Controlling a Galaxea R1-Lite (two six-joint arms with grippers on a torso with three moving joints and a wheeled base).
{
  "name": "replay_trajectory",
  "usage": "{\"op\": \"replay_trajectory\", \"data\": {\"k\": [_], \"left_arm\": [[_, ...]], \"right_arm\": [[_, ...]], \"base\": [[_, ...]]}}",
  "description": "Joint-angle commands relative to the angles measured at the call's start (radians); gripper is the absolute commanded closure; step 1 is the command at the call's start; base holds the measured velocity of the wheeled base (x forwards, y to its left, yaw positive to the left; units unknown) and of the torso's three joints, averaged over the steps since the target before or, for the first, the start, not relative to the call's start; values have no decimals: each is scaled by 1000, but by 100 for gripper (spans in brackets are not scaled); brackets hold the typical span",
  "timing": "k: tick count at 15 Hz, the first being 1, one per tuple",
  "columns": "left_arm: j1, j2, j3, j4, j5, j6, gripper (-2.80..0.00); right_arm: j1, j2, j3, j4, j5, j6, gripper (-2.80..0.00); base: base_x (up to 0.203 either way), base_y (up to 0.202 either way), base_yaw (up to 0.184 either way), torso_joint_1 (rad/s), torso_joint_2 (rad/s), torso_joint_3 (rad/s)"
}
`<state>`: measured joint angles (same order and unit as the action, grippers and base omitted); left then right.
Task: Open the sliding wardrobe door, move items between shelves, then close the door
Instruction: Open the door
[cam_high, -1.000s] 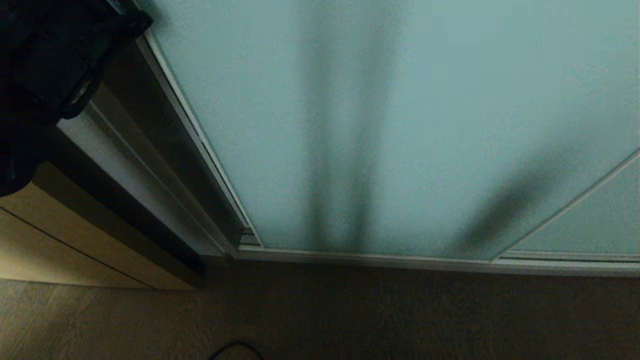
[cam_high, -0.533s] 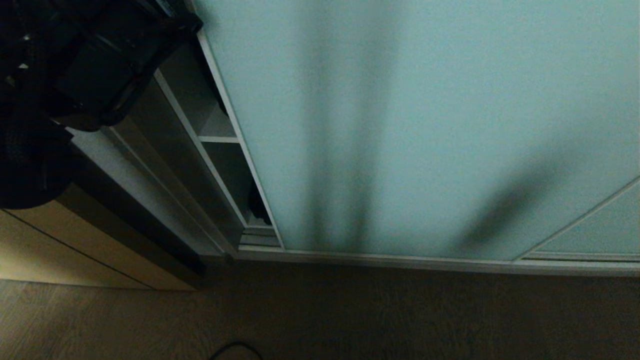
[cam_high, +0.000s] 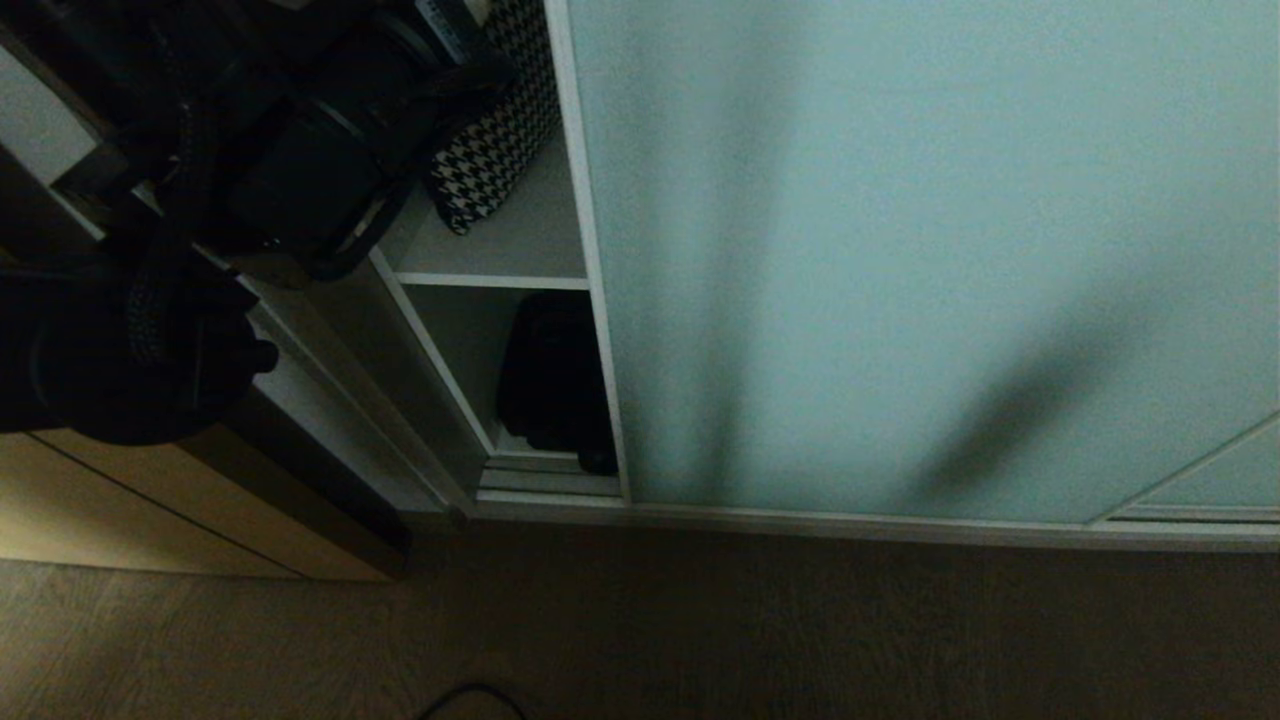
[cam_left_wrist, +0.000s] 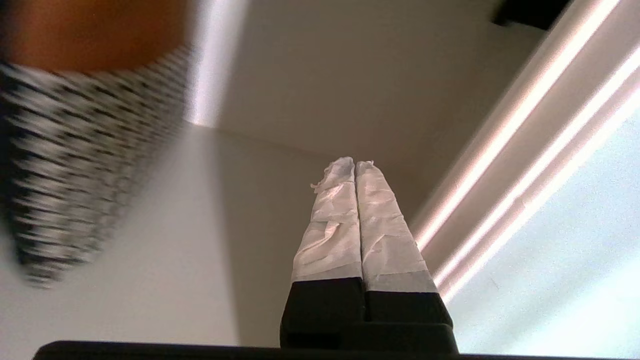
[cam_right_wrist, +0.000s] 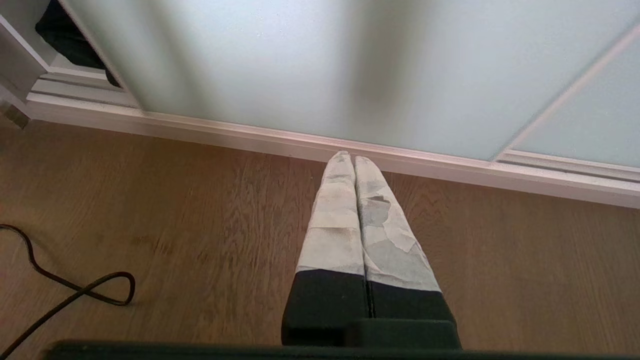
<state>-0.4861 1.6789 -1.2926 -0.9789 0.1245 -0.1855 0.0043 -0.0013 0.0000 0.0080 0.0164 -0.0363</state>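
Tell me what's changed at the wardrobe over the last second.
The sliding wardrobe door has slid toward the robot's right, uncovering a shelf with the houndstooth bag and, below it, the black bag. The left tool, shut and empty, travelled right with the door edge. Floor, beige panel and camera stayed put; the right tool stayed parked over the floor, shut.

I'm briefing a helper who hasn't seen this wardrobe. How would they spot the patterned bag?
Find the frosted glass sliding door; left of its edge the wardrobe stands open. On the upper shelf sits the houndstooth bag, black-and-white checked with an orange top, unlike the plain black bag below.
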Motion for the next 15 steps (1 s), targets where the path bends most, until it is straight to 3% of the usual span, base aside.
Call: {"op": "replay_trajectory", "data": {"k": [1,6,11,15], "left_arm": [[-48,23,-1,-7,3,-1,0],[-145,87,-2,-36,-3,3,0],[-156,67,-35,-39,-9,-14,0],[-229,106,-82,-18,-2,-10,0]], "right_arm": [[0,0,0,0,0,-1,0],[0,0,0,0,0,-1,0],[0,0,0,0,0,-1,0],[0,0,1,0,0,-1,0]], "base": [[0,0,0,0,0,0],[0,0,0,0,0,0],[0,0,0,0,0,0],[0,0,0,0,0,0]]}}
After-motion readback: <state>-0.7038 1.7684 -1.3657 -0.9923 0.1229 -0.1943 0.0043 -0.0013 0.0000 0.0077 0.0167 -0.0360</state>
